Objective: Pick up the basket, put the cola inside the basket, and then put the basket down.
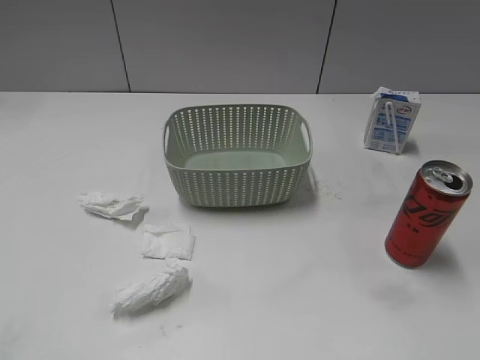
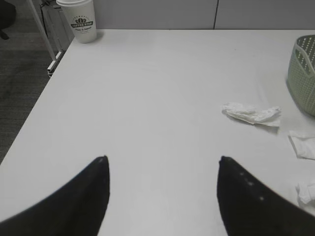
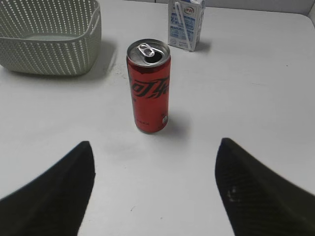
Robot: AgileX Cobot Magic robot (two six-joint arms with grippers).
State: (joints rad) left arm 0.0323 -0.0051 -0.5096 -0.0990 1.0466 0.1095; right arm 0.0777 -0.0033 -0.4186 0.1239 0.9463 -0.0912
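The pale green perforated basket (image 1: 237, 154) stands empty at the middle of the white table; its edge shows at the right of the left wrist view (image 2: 305, 73) and its corner at the top left of the right wrist view (image 3: 49, 37). The red cola can (image 1: 427, 214) stands upright at the right, with its top opened (image 3: 148, 86). My left gripper (image 2: 162, 160) is open and empty over bare table, left of the basket. My right gripper (image 3: 153, 145) is open and empty, just short of the cola. Neither gripper shows in the exterior view.
A white-and-blue drink carton (image 1: 391, 120) stands behind the cola. Three crumpled tissues (image 1: 169, 241) lie left of and in front of the basket. A paper coffee cup (image 2: 78, 19) stands at the table's far left corner, by the table edge.
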